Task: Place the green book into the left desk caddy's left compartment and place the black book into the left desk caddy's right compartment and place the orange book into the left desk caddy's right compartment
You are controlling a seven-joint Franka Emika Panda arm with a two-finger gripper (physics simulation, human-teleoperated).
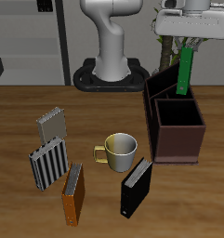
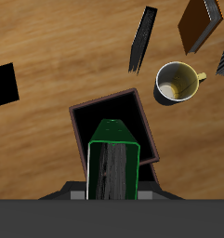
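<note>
We have the green book (image 1: 185, 72) clamped in the gripper (image 1: 186, 46), hanging upright above the back, taller end of the left desk caddy (image 1: 174, 116), not yet inside. In our judgement, the risk is the book's lower edge catching a divider or wall, or dropping into the right compartment (image 1: 179, 114), if we descend misaligned. The wrist view hides the slot beneath the book. The black book (image 1: 135, 187) and orange book (image 1: 73, 193) wait on the counter (image 1: 16, 125) near the mug (image 1: 119, 150).
</note>
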